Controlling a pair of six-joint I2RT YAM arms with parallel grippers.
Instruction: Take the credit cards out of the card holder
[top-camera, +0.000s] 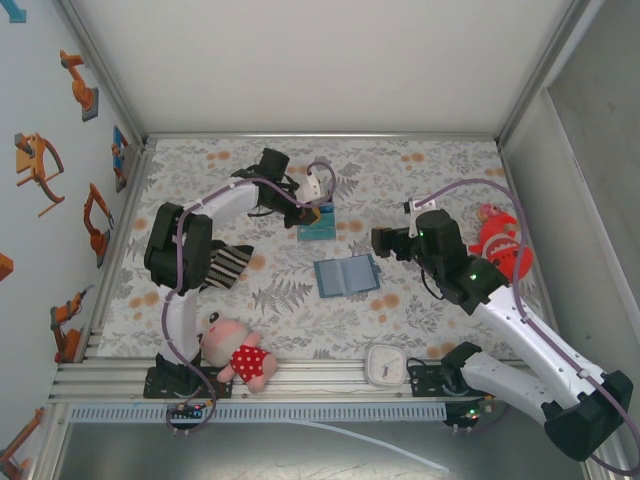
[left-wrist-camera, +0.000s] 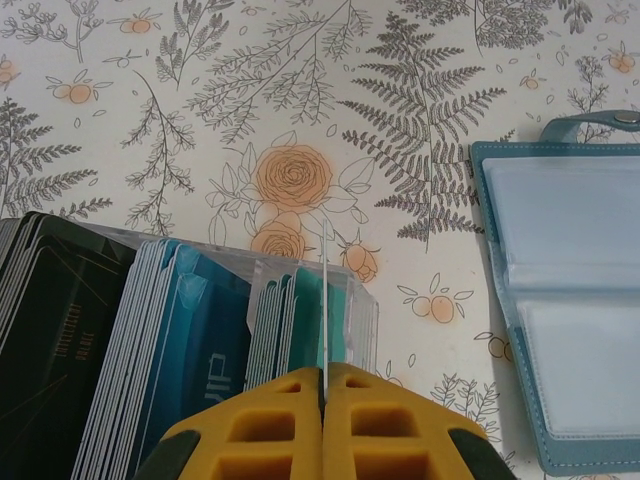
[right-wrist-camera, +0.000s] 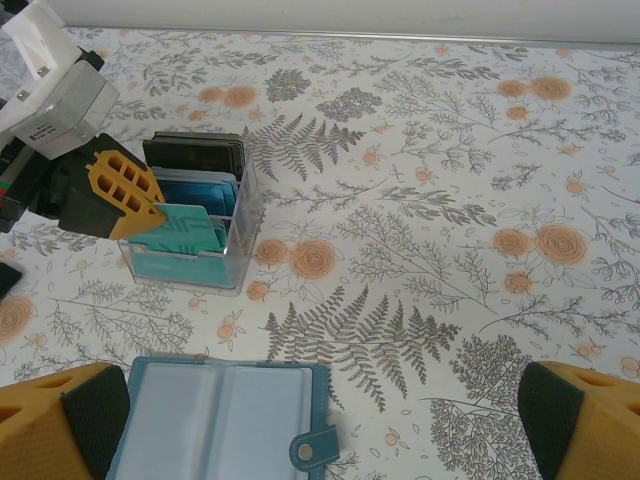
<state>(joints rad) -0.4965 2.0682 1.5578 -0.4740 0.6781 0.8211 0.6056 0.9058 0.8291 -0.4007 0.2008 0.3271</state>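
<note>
**Left gripper clamping one teal card at the card box; right gripper hanging open**

Left gripper (left-wrist-camera: 323, 378) is pinching a single teal card (left-wrist-camera: 324, 300). Its yellow fingers are pressing together with the card edge-on between them. In the right wrist view it is gripping that card by an upper corner, and the card is sitting tilted at the front end of a clear box (right-wrist-camera: 243, 228). Can't tell whether the card's lower edge is touching the box.

The other credit cards (left-wrist-camera: 170, 340) are standing on edge in that box, packed tight. Black ones are sitting at one end, then dark blue, then teal nearest the held card.

Right gripper (right-wrist-camera: 322, 405) is hanging wide open and holding nothing, with its fingers (right-wrist-camera: 70, 420) showing at both lower corners of its wrist view. From above it is hovering just beside the card holder's far right corner.

Card holder (top-camera: 346, 275) is lying open and flat mid-table on the floral table (top-camera: 420, 180). It is near the box but apart from it, on the side toward the arm bases. Its clear sleeves are facing up and its snap strap is sticking out at one edge.

Further out:
- A striped sock (top-camera: 228, 265) is lying by the left arm's elbow.
- A pink plush (top-camera: 240, 355) is sitting at the near edge by the left base.
- A white clock (top-camera: 383, 365) is sitting at the near edge between the bases.
- A red toy (top-camera: 500, 240) is lying beside the right arm.
</note>
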